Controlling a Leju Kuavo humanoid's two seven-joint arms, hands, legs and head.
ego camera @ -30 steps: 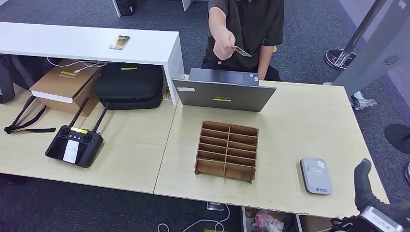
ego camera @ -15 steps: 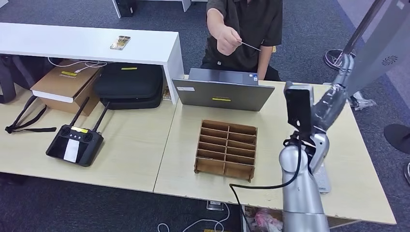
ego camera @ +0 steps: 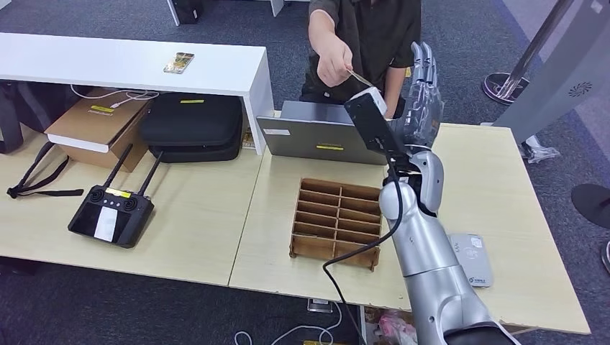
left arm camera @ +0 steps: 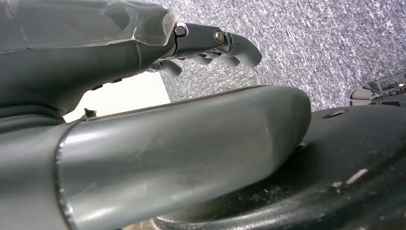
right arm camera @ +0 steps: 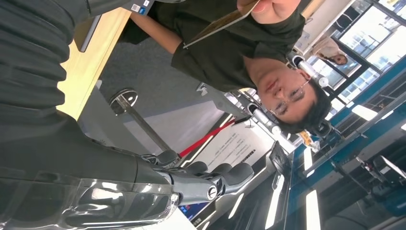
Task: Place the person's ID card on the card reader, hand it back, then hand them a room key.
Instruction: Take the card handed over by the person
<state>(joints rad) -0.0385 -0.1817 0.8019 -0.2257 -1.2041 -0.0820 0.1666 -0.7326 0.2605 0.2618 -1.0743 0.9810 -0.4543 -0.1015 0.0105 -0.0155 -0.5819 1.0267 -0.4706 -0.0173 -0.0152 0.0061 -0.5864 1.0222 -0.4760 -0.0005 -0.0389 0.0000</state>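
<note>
Open laptop stands between the raised right hand and the person's card.

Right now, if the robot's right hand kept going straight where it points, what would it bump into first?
Probably the person; the right hand points up beside the ID card, not at it. Depth is unclear.

laptop behind organizer, card reader right
</note>
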